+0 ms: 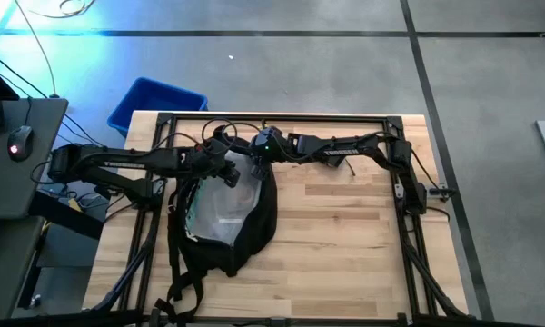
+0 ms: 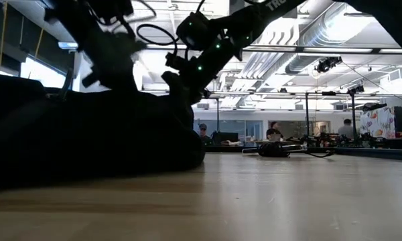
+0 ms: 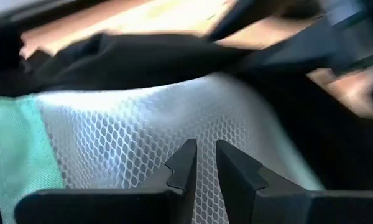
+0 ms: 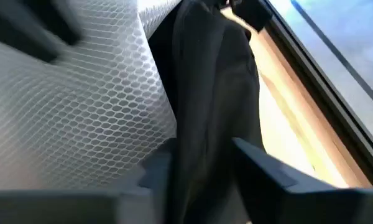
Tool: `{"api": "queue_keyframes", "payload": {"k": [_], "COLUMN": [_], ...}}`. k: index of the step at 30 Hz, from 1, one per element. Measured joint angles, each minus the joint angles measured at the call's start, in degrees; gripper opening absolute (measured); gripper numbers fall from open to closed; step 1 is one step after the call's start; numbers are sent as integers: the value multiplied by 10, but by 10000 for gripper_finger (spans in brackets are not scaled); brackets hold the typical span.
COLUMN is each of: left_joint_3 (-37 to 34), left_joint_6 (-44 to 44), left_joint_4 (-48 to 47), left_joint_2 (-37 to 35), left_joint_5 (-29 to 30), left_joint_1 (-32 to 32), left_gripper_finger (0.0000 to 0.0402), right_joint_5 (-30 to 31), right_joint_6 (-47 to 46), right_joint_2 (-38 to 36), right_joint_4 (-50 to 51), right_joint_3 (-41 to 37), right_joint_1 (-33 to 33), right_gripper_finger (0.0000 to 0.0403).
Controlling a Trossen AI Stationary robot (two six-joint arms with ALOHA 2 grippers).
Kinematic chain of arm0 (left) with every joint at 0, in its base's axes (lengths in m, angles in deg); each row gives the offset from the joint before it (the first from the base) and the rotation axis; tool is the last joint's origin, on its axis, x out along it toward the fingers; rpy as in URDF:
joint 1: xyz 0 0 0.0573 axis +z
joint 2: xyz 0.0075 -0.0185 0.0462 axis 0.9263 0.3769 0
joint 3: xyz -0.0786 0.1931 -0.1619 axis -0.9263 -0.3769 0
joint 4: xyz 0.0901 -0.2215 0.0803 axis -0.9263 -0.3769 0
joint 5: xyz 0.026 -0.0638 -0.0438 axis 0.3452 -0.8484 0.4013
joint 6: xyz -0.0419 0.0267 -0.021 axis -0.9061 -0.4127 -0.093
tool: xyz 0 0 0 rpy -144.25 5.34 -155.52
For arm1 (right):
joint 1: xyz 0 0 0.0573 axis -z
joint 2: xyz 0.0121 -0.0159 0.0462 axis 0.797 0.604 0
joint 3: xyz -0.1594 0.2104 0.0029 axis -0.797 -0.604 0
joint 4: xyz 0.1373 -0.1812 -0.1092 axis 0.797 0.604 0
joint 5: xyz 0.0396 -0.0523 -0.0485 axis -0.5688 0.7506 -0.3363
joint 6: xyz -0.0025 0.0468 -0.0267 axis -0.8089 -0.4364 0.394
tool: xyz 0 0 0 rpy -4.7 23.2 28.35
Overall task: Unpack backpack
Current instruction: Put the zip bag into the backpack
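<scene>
The black backpack (image 1: 227, 227) lies flat on the left half of the table with its top opening toward the far edge. The opening gapes and shows a white mesh lining (image 1: 222, 204) with a pale green strip (image 3: 12, 143). My left gripper (image 1: 225, 171) hangs in the opening, over the mesh (image 3: 143, 137); its fingertips (image 3: 205, 158) stand a narrow gap apart with the mesh showing between them. My right gripper (image 1: 257, 162) is at the opening's right rim, and in its wrist view it (image 4: 202, 168) is closing on black fabric. My right gripper has the black fabric rim of the backpack's opening (image 4: 205, 118) between its two fingers, one on the mesh-lined inner side (image 4: 68, 106) and one outside. The fingers slant down from the table's far right. The backpack's body rests on the table. My left gripper is close over the mesh lining; whether it touches it, I cannot tell.
A blue bin (image 1: 154, 102) stands on the floor off the table's far left corner. The backpack's straps (image 1: 177, 291) trail to the near edge. A small dark object with cables (image 2: 275, 150) lies farther back. Bare wood (image 1: 345, 227) lies to the right of the backpack.
</scene>
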Motion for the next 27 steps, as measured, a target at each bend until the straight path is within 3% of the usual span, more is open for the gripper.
{"api": "queue_keyframes", "payload": {"k": [2, 4, 8, 17, 22, 27], "left_joint_3": [-15, -27, -45, -55, -39, 9], "left_joint_6": [-7, -18, -32, -92, -90, -25], "left_joint_4": [32, 64, 123, 196, 201, 166], "left_joint_2": [22, 48, 102, 208, 182, 100], "left_joint_5": [-11, -27, -55, -48, -84, -178], "left_joint_1": [16, 27, 35, 35, 36, 21], "left_gripper_finger": [37, 37, 36, 36, 48, 68], "right_joint_5": [-11, -24, -37, -128, -129, -128], "right_joint_6": [0, 4, 7, 41, 43, 45], "right_joint_2": [0, 0, -12, -117, -129, -134], "right_joint_4": [23, 49, 90, 157, 209, 216], "right_joint_3": [0, 0, 0, 0, 0, 0], "right_joint_1": [3, 4, 3, -16, -21, -16], "right_gripper_finger": [43, 12, 2, 0, 0, 0]}}
